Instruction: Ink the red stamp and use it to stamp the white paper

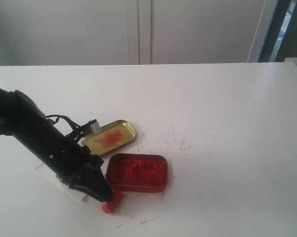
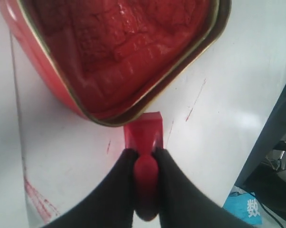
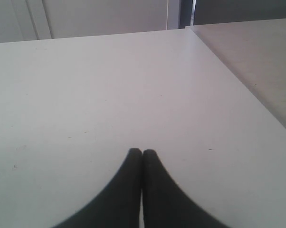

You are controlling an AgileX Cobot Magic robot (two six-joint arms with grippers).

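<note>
The red stamp (image 1: 112, 202) lies low in the exterior view, a little left of centre, on the table just beside the near rim of the open red tin (image 1: 137, 173) of ink. Its block base points away from the arm. In the left wrist view the left gripper (image 2: 144, 154) has its two dark fingers closed narrowly on either side of the stamp's knob, touching it.

The step looks like letting go of the stamp on the table. The arm comes in at a slant, so the fingers must come clear of the rounded knob or the stamp may twist. It should be left on the table as the gripper opens and moves away.

The white paper (image 1: 72, 191) lies under the arm at the lower left of the exterior view, so any carry across is short. The gold lid (image 1: 110, 135) sits just above the tin, out of the way. The right gripper (image 3: 142, 153) is idle over bare table (image 1: 227, 123), its fingers pressed together.
</note>
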